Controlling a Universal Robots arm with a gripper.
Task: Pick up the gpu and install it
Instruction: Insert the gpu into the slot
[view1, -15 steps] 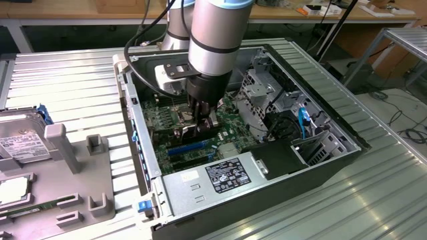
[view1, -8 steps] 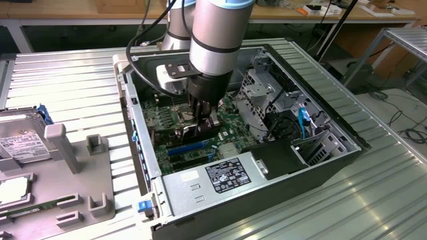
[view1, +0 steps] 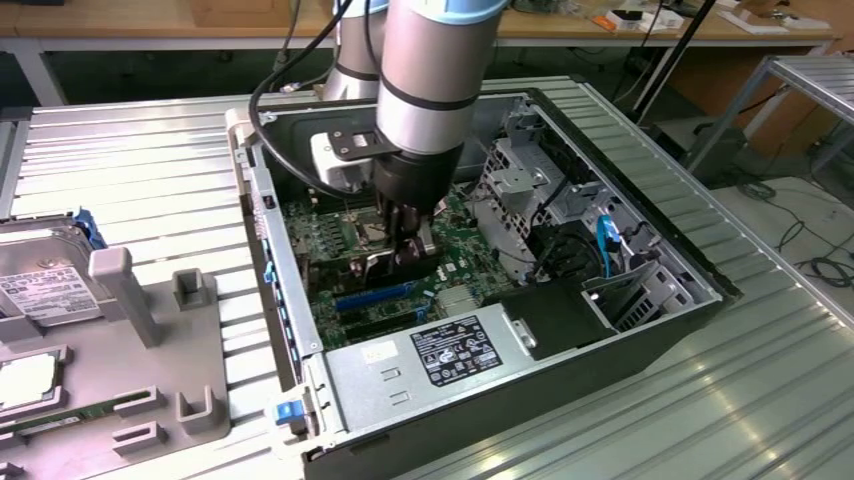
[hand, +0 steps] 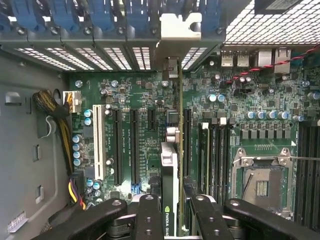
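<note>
The gpu (hand: 170, 165) stands on edge over the green motherboard (hand: 125, 90), seen edge-on as a thin black card. Its silver end bracket (hand: 180, 25) reaches the row of rear slot openings. My gripper (hand: 172, 220) is opening around the card, one black finger (hand: 147, 215) on each side of it. In the exterior view my gripper (view1: 400, 240) reaches down into the open computer case (view1: 641, 240) and is around the gpu (view1: 384, 265), low over the blue expansion slots (view1: 380, 293). I cannot tell whether the card's edge sits in a slot.
A silver power supply (view1: 427, 355) fills the case's near end, and drive cages (view1: 534, 190) stand on the exterior view's right. A grey fixture (view1: 147, 330) on the left holds a hard drive (view1: 34, 285) and a memory stick (view1: 67, 415). Yellow-black cables (hand: 60, 125) run beside the slots.
</note>
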